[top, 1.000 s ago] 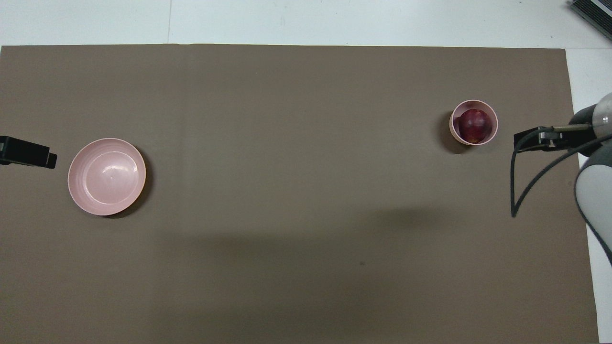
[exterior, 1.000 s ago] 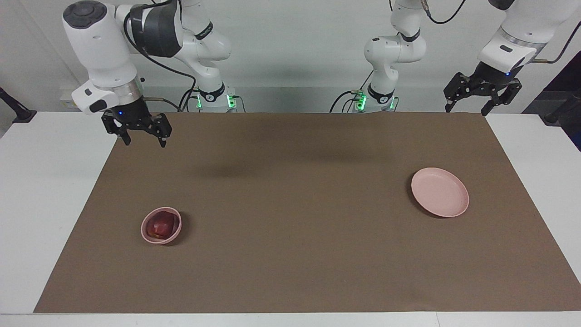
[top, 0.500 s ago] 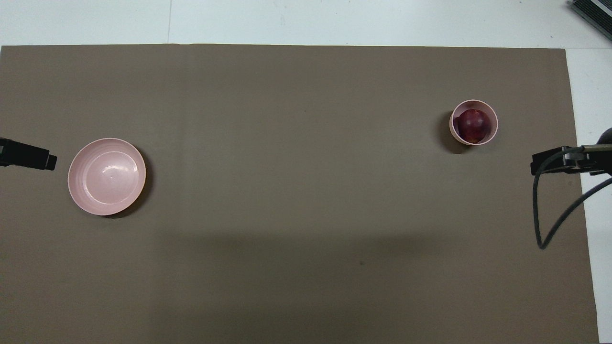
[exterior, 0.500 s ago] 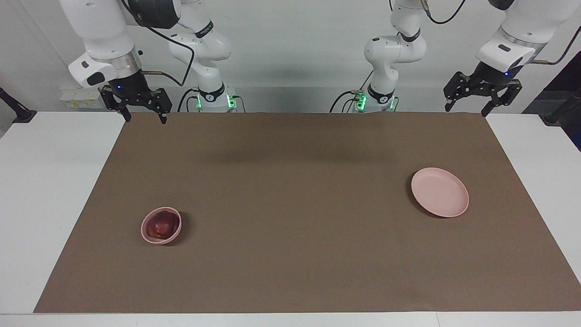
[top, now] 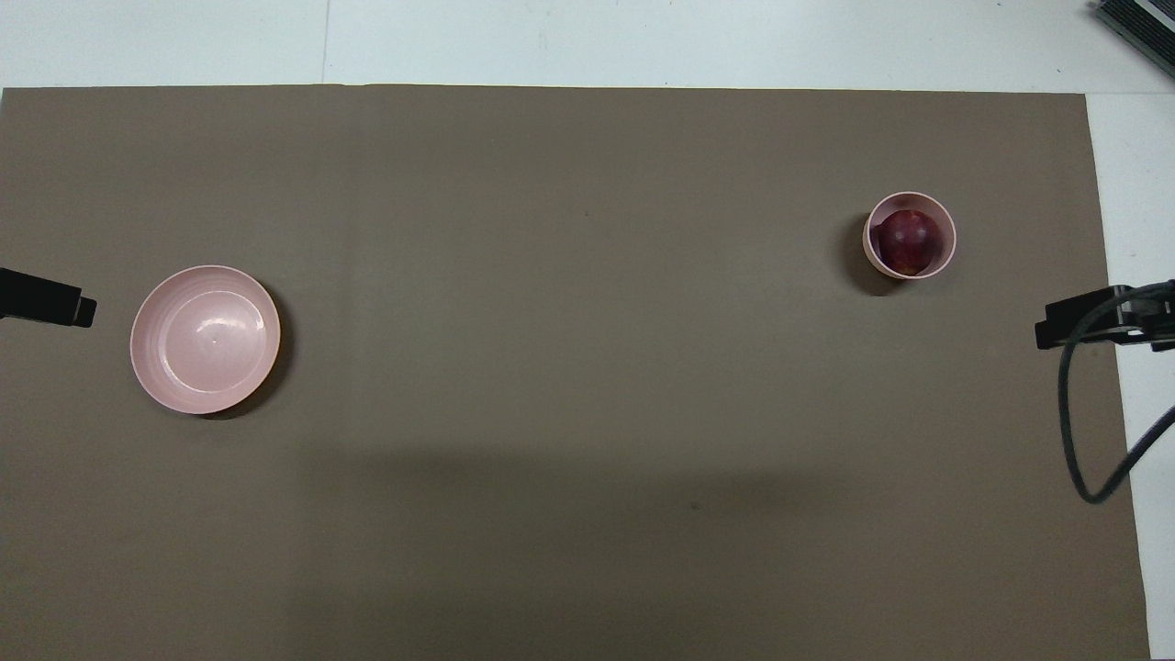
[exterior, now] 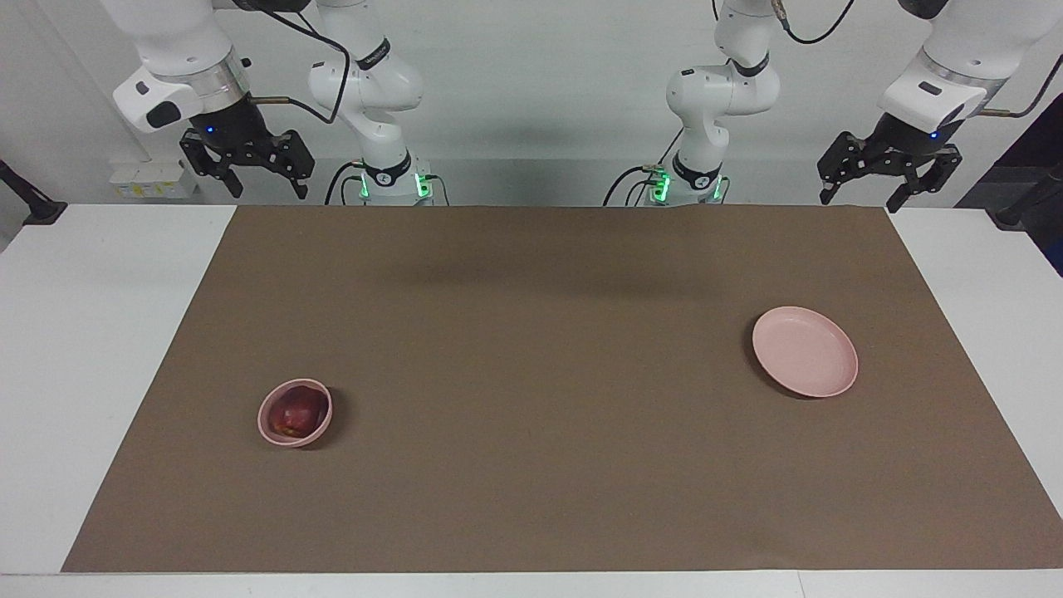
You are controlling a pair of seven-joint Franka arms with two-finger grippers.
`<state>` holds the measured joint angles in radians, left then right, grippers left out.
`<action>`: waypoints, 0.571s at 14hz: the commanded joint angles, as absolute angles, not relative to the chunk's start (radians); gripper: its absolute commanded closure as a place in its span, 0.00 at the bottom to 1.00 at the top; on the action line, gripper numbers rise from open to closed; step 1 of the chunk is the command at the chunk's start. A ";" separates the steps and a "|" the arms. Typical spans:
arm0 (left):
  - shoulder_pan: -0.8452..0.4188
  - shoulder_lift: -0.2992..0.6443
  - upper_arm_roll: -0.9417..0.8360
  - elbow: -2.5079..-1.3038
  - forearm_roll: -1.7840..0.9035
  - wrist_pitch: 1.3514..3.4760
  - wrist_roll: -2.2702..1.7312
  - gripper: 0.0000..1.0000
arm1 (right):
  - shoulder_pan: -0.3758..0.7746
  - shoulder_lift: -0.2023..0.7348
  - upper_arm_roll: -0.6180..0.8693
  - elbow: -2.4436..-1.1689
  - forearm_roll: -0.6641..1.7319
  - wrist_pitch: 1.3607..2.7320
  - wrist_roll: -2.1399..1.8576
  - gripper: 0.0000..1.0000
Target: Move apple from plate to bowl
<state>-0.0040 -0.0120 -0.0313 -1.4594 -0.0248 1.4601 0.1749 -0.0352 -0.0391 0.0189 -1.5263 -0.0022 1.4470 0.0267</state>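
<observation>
The dark red apple lies in the small deep pink bowl toward the right arm's end of the table. The flat pink plate is bare, toward the left arm's end. My right gripper is open and empty, raised by the middle of the mat's right edge. My left gripper is open and empty, raised by the middle of the mat's left edge.
A brown mat covers most of the white table. The right arm's black cable hangs over the mat's edge. A dark fingertip of the left gripper shows beside the plate in the overhead view.
My right gripper has risen and drawn back toward the robots, away from the bowl. The left gripper has barely moved. The apple stays in the bowl.
</observation>
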 commanded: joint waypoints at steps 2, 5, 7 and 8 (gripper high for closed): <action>0.018 -0.023 -0.038 -1.473 -0.008 1.459 0.164 0.00 | -0.037 -0.021 0.026 -1.503 -0.023 1.462 0.005 0.00; 0.023 -0.023 -0.038 -1.474 -0.008 1.459 0.164 0.00 | -0.040 -0.020 0.028 -1.496 -0.037 1.442 0.003 0.00; 0.021 -0.023 -0.038 -1.474 -0.008 1.457 0.164 0.00 | -0.041 -0.020 0.028 -1.494 -0.025 1.417 0.002 0.00; 0.021 -0.023 -0.038 -1.474 -0.008 1.457 0.164 0.00 | -0.041 -0.020 0.028 -1.496 -0.026 1.417 0.003 0.00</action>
